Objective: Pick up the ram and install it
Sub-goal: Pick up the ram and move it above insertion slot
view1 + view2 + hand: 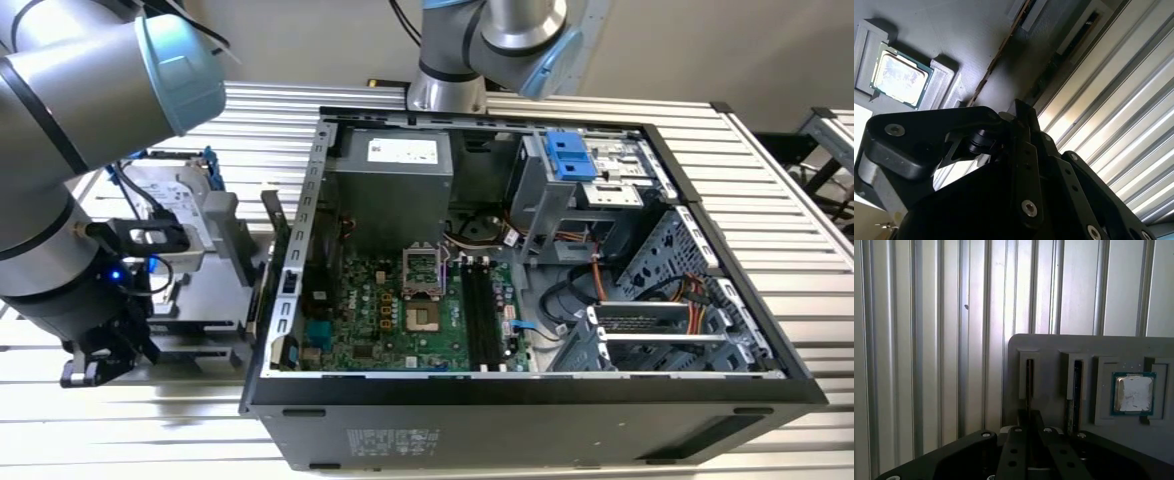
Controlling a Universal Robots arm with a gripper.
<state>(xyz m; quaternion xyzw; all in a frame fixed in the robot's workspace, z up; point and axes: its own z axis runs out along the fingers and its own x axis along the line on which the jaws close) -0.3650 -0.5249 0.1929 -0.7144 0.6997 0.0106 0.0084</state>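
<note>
The fingers (1018,437) are drawn together with at most a slit between them, and the ram's thin edge is gripped there. In the first wrist view the gripper (1029,414) lines up with the ram (1029,380), which stands on edge in a narrow slot of a grey holder block (1054,345). In the second wrist view the tip of the gripper (1023,106) sits on the ram, and not on the thin brownish line beside it. From that I judge the tip to be on the stick and not apart from it. A second stick (1076,390) stands in the neighbouring slot, and beyond that a processor (1134,394) lies flat in its own recess. The block rests on the slatted metal table (929,340). In the exterior view the gripper (96,365) hangs low at the exterior view's left, outside the open computer case (534,400). It is well apart from the long black memory slots (483,320) on the motherboard (387,320). The ram should be light and stiff but brittle, and thin enough to twist in a poor grip. The best hold is probably across its two flat faces near the middle of its length, on the exposed upper edge. That keeps the pads off the contact edge down in the slot. Lifting it straight along the slot avoids levering the board sideways.
</note>
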